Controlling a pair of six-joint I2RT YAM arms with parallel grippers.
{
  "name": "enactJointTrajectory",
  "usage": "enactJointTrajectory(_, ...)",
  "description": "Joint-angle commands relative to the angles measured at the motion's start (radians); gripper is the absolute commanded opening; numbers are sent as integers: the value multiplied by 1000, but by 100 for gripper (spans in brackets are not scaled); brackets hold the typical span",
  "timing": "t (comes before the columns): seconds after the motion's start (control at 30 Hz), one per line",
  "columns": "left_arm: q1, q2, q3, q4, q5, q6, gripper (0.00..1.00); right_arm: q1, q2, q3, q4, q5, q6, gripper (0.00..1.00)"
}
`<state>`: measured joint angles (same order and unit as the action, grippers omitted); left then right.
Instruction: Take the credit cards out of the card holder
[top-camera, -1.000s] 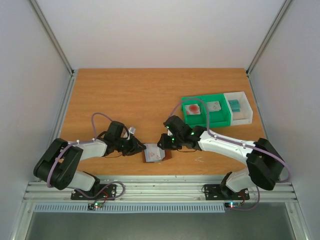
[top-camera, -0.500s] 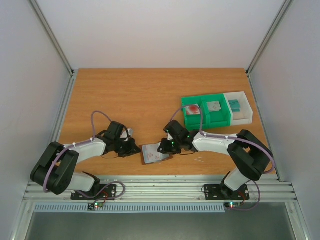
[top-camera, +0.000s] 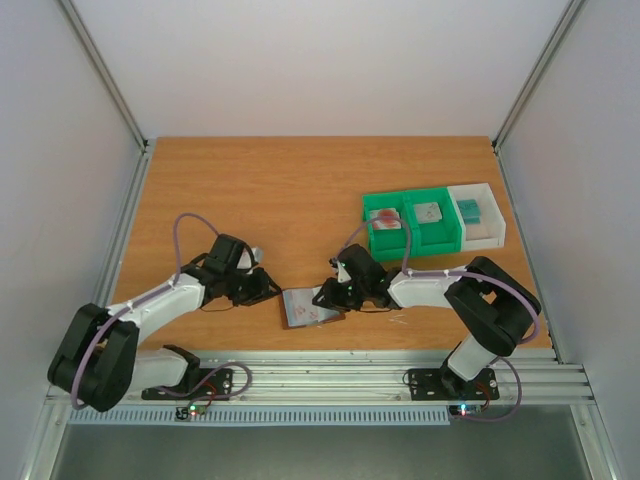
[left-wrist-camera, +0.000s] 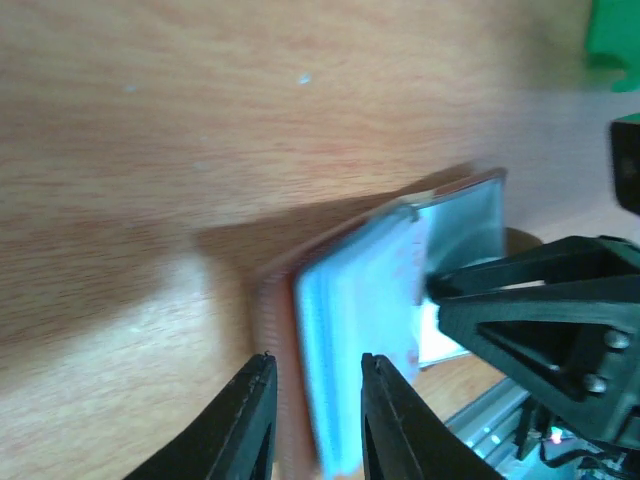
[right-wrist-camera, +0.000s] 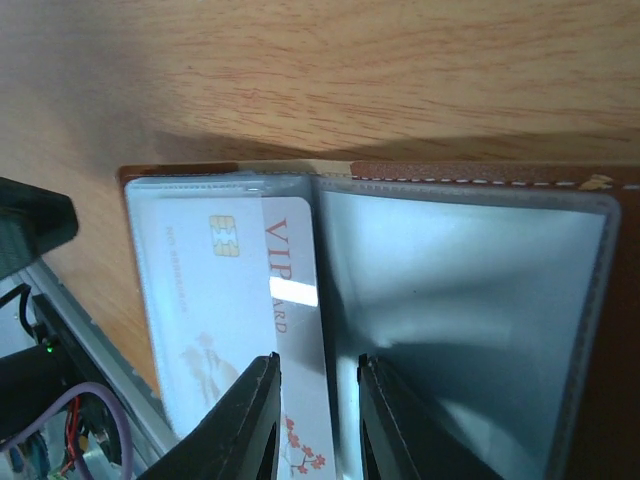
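Wooden counter (top-camera: 250, 190) carries green bins (top-camera: 440, 240) at its right rear. Near the front edge the brown card holder (top-camera: 312, 306) lies open, a white card (right-wrist-camera: 220, 320) in its pocket. Right jaws stand slightly apart over that card; left jaws, narrowly apart, sit just beside the holder.

Brown leather card holder (right-wrist-camera: 480, 172) with blue-grey inner pockets. Inside it, a white credit card (right-wrist-camera: 225, 300) with red lettering, a gold chip and red blossom print. Orange-brown wood-grain desk (top-camera: 280, 190). Green bin (top-camera: 445, 240), white bin (top-camera: 490, 236).
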<state>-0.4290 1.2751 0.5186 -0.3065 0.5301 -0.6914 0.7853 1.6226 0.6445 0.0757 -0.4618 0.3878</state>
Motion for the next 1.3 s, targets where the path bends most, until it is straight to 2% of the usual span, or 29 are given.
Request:
enactJointTrajectory(0.0, -6, -58, 47, -24, 27, -24, 26, -5, 1, -7, 38, -17, 12, 24)
enactJointTrajectory(0.2, -38, -91, 47, 30, 56, -65, 31, -7, 4, -16, 44, -12, 18, 23)
enactJointTrajectory(0.47, -63, 48, -16, 223, 107, -106, 14, -10, 7, -26, 57, -16, 18, 23)
enactJointTrajectory(0.93, -63, 173, -87, 296, 66, -73, 11, -14, 57, -20, 94, -58, 24, 22)
enactJointTrajectory(1.07, -62, 185, -91, 292, 55, -60, 11, -15, 69, -30, 127, -66, 41, 18)
enactJointTrajectory(1.27, -64, 190, -92, 273, 25, -42, 11, -26, 52, -47, 139, -67, 52, 8)
